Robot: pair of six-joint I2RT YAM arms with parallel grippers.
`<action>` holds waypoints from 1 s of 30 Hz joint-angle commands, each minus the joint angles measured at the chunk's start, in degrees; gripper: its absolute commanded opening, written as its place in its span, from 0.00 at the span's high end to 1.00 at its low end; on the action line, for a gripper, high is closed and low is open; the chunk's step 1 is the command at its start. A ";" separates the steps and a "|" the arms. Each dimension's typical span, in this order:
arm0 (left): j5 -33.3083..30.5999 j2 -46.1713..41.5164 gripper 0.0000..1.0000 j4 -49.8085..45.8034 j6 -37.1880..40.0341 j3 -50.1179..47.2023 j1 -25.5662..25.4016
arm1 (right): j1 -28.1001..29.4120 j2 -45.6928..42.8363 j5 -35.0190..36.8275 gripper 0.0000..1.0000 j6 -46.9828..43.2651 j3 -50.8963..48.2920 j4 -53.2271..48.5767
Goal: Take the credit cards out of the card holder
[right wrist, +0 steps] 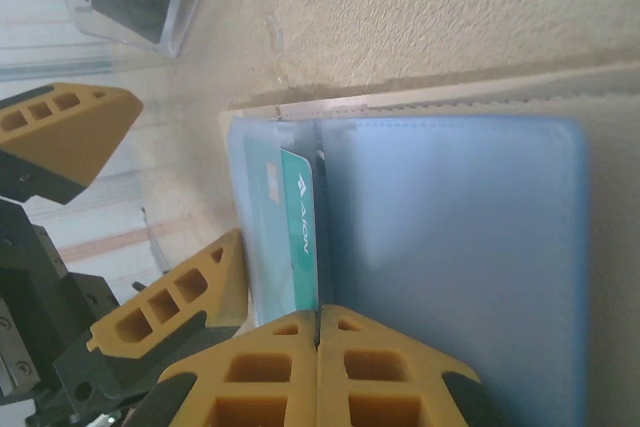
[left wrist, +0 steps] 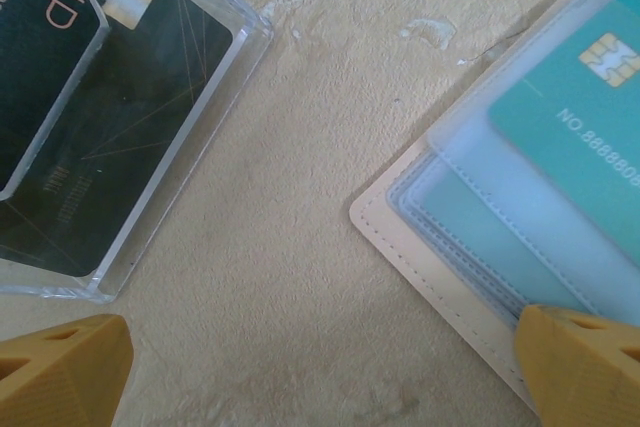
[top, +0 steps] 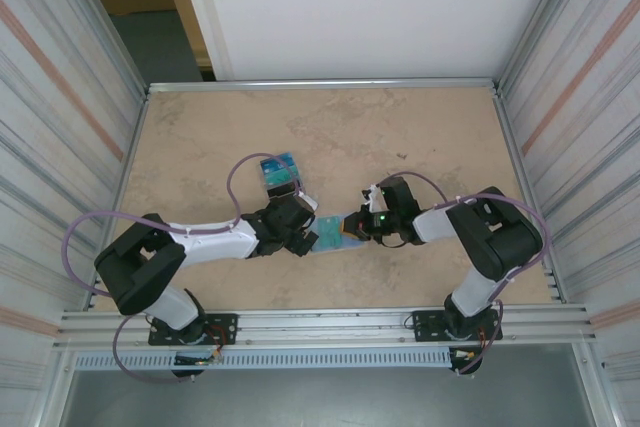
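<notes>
my right claw (right wrist: 318, 319) is clamped shut on what looks like the end of the teal card (right wrist: 300, 237) in the card holder (right wrist: 450, 247), which lies open on the table (top: 200, 137) between my arms — so i mean to pull straight along its sleeve, with my wide-open, empty left claw (left wrist: 315, 347) pressing the holder flat.

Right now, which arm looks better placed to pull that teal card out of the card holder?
Probably right: the right gripper is shut over the card holder's middle, beside the teal card; the left gripper hangs open.
</notes>
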 commanded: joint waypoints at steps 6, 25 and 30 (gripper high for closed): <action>-0.98 -0.98 0.01 -1.78 2.85 1.91 0.24 | -0.26 -3.98 2.40 0.99 -5.33 2.83 -11.19; 1.20 2.08 0.01 2.44 8.10 5.83 -1.21 | -0.07 -4.61 2.71 0.98 -6.23 4.75 -14.75; 1.78 4.25 0.01 2.69 8.68 6.73 -1.32 | -0.10 -4.51 2.84 0.98 -6.21 4.72 -14.75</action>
